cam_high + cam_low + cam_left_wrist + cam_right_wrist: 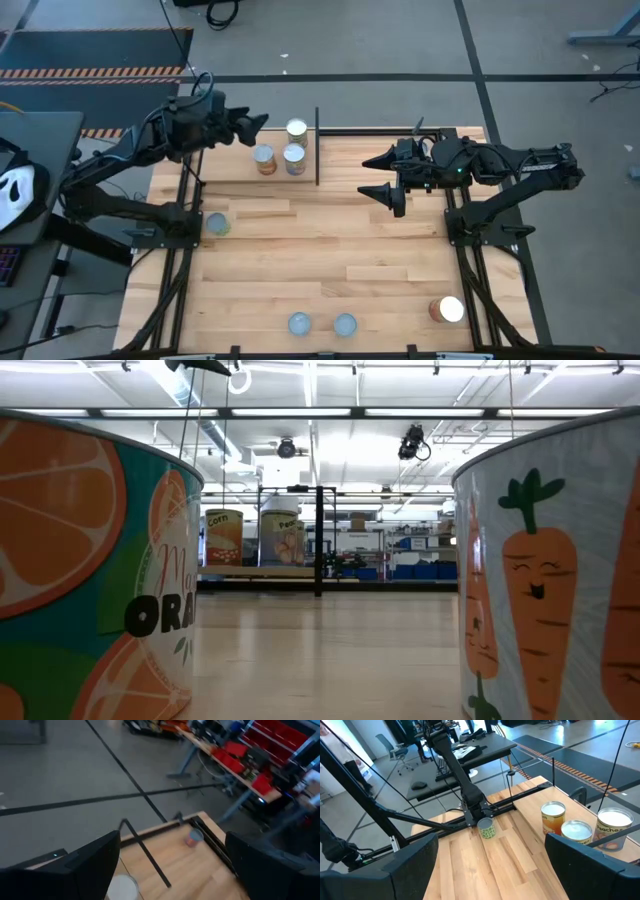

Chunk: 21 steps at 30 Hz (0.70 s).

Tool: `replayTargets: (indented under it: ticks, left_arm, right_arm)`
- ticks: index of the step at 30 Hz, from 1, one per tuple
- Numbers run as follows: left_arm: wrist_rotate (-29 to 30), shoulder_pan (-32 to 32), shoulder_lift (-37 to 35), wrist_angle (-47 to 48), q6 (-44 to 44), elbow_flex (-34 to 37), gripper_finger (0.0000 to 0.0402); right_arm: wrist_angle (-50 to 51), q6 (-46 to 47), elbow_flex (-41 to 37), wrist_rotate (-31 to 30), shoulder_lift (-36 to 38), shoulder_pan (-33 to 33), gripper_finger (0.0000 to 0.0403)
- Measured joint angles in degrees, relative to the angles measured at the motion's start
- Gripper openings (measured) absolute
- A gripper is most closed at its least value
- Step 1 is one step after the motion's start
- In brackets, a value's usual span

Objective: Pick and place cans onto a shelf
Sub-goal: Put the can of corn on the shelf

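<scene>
High view: wooden tabletop (320,250), three cans (282,150) on the shelf (400,133) at far edge, others near the front; left gripper (250,126) and right gripper (385,175) both spread open, empty. Low view: orange can (90,570) and carrot can (550,570) up close, corn can (224,538) on shelf. Right wrist view: green can (486,827) by left arm's base.

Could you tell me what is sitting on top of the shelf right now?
Three cans stand clustered on the shelf. The left gripper hovers open nearby, covering a little of the board.
</scene>
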<state>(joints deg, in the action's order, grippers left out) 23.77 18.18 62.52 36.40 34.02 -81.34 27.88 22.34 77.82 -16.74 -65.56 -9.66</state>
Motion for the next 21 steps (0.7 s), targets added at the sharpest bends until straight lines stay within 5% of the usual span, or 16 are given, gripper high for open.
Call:
replayTargets:
  ticks: [4,15,21]
  left_arm:
    - [-0.6,-1.6,-0.1,1.1,0.0,0.0,0.0366]
    - [-19.6,-1.7,-3.2,5.9,-13.8,0.0,0.0366]
    - [-21.0,-1.2,-8.2,6.2,-18.2,0.0,0.0366]
  right_arm:
    - [0.0,0.0,0.0,0.0,0.0,0.0,0.0375]
    - [0.0,0.0,0.0,0.0,0.0,0.0,0.0375]
    - [0.0,0.0,0.0,0.0,0.0,0.0,0.0375]
